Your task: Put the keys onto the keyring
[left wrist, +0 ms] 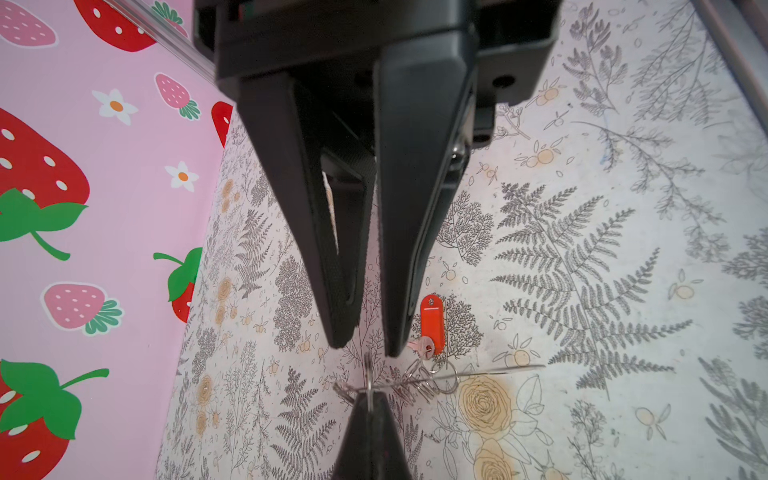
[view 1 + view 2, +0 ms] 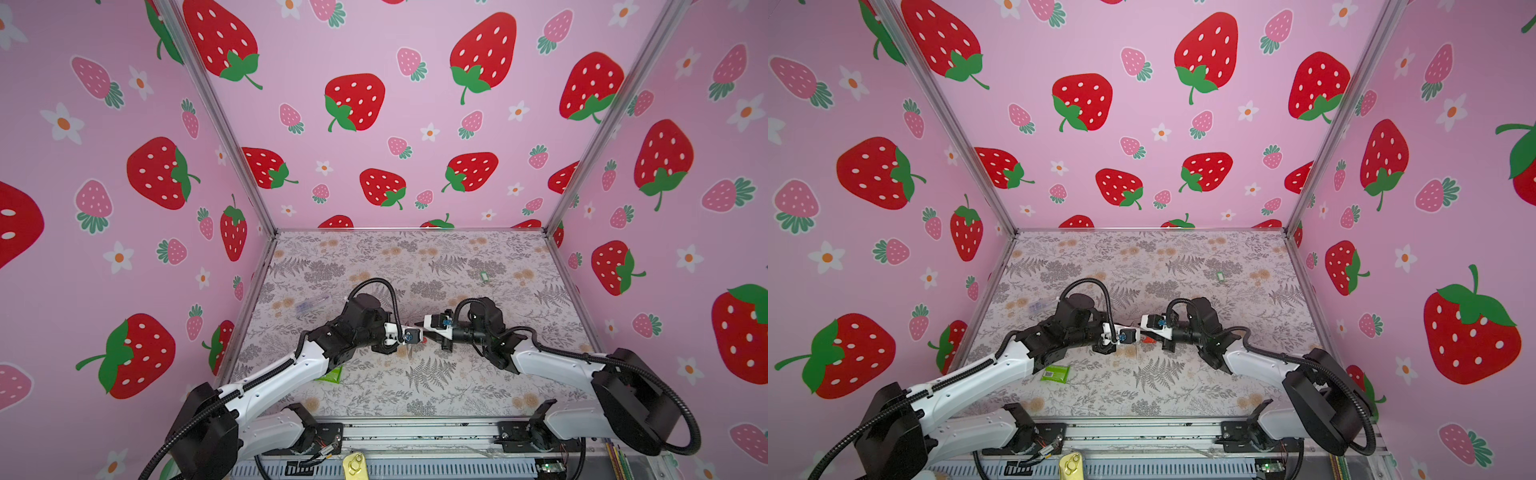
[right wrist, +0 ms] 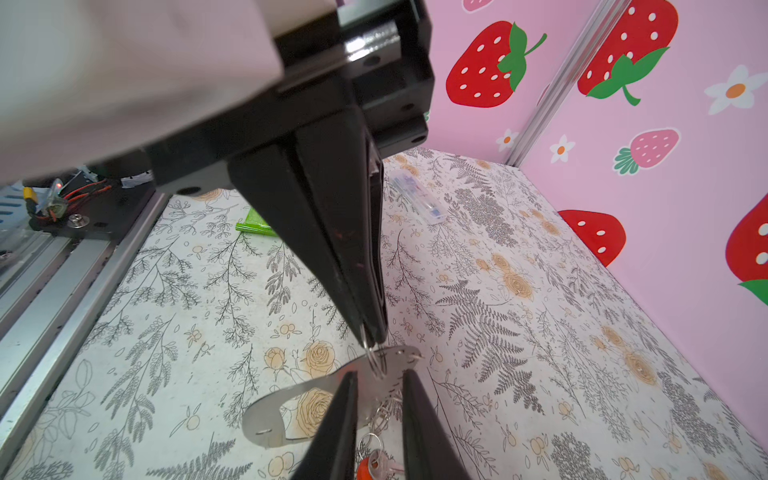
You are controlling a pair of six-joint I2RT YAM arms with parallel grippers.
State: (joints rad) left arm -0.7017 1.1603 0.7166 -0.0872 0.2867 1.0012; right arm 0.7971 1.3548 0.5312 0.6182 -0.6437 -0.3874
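Inside the strawberry-print walls (image 2: 124, 174), over the fern-and-rose printed table (image 2: 457, 386), we find the two arms meeting tip to tip near the middle.

Green packet (image 2: 1054, 372): flat on the table at the left, beside the left forearm. It has a white barcode label, but the digits are too small for us to read.

Clear wrapper (image 3: 417, 199): lies farther back on the same side. Its blue print is illegible.

Keyring (image 3: 262, 415): the strap loop sits directly at the fingertips and looks grey in the right wrist view, with small holes near each end. The left wrist view shows it edge-on, as a thin line. We cannot tell whether it touches the table.

Left gripper: jaws pressed together, pinching a silver ring (image 1: 368, 374) at their very tips.

Right gripper: jaws stand narrowly apart. The far edge of that ring reaches into the gap, and we see nothing clamped.

Red key tag (image 1: 431, 320): just beside the right fingertips, with no writing visible on it. A small key (image 1: 426, 347) sits at its lower end, joined to a cluster of small rings (image 1: 419, 384) along the strap.

Green key tag (image 2: 483, 276): lies alone on the table at far right, well apart from both grippers. Its pale insert is unreadable.
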